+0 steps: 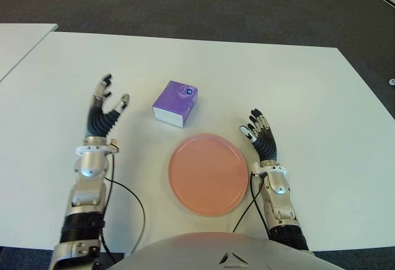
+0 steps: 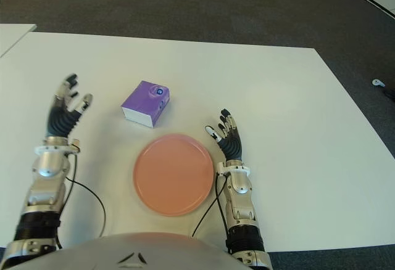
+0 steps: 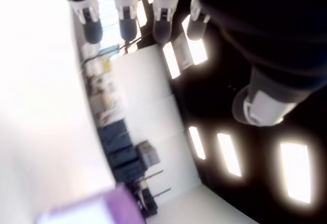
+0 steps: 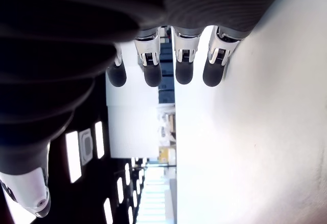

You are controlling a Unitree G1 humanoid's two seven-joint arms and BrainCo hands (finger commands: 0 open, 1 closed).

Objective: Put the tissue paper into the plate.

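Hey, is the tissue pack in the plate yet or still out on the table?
Out. The purple tissue pack sits on the table just beyond the empty pink plate, apart from its rim.

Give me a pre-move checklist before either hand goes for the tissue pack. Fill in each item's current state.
1. Tissue pack free on the table, in neither hand: ok.
2. Plate holds nothing: ok.
3. Left hand open, fingers spread, showing to the left of the pack: ok.
4. Right hand open, holding nothing, showing to the right of the plate: ok.
5. Table between pack and plate free of other things: ok.
6. Pack already in the plate: not ok; it lies just beyond the plate's far rim.
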